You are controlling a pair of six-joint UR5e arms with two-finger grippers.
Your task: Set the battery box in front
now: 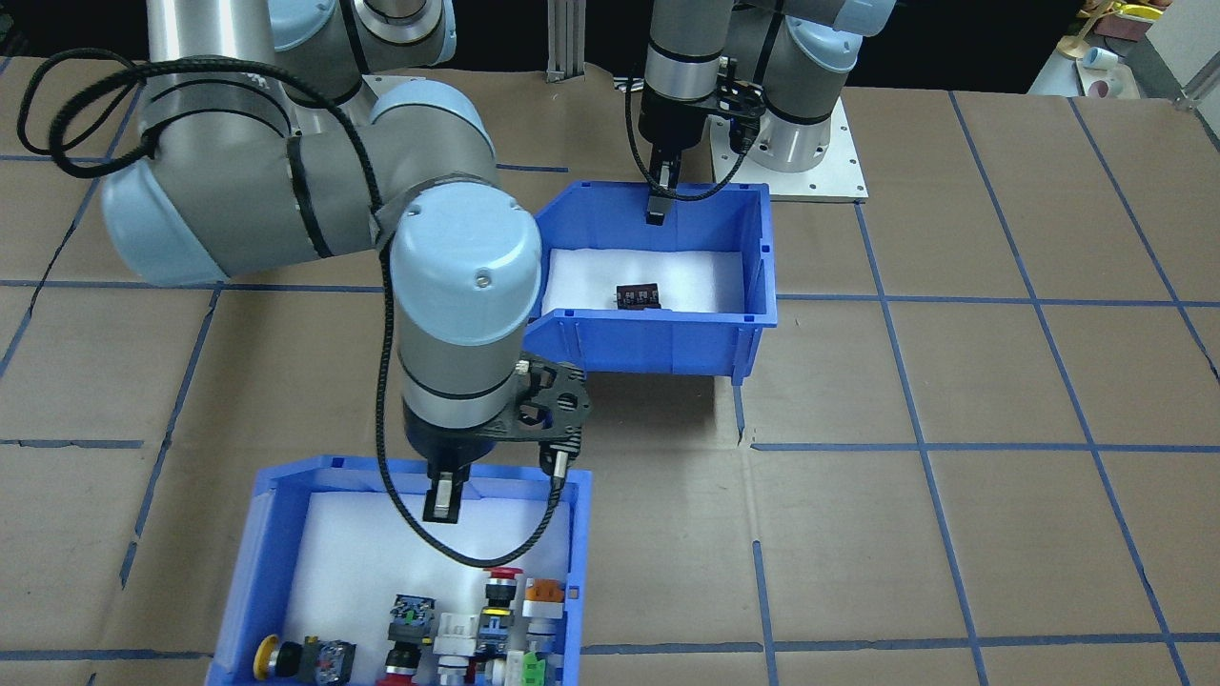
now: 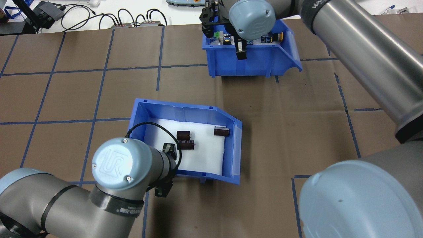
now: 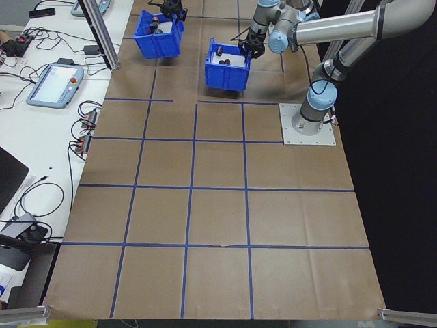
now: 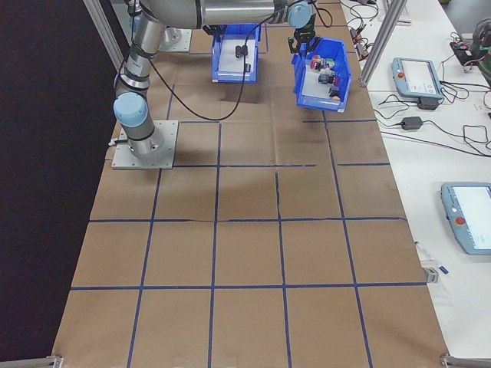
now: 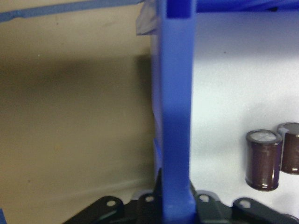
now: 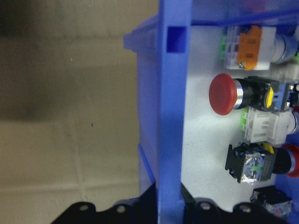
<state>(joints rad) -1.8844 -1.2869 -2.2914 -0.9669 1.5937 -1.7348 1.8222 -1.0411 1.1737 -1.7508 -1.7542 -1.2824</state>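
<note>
The battery box (image 1: 658, 343) is a blue bin with white foam and dark cylinders (image 2: 185, 136) inside. It is tilted, with a shadow on the table beneath it. My left gripper (image 1: 656, 205) is shut on its back wall (image 5: 175, 116), one finger inside and one outside. Two cylinders (image 5: 264, 161) lie right of that wall in the left wrist view. My right gripper (image 1: 440, 500) is shut on the back wall (image 6: 170, 116) of a second blue bin (image 2: 251, 66), which holds coloured push-button switches (image 6: 226, 93).
The brown table cover carries a grid of blue tape lines (image 1: 886, 300). The left arm's white base plate (image 1: 829, 181) sits behind the battery box. Teach pendants (image 3: 54, 85) and cables lie on the side bench beyond the table edge.
</note>
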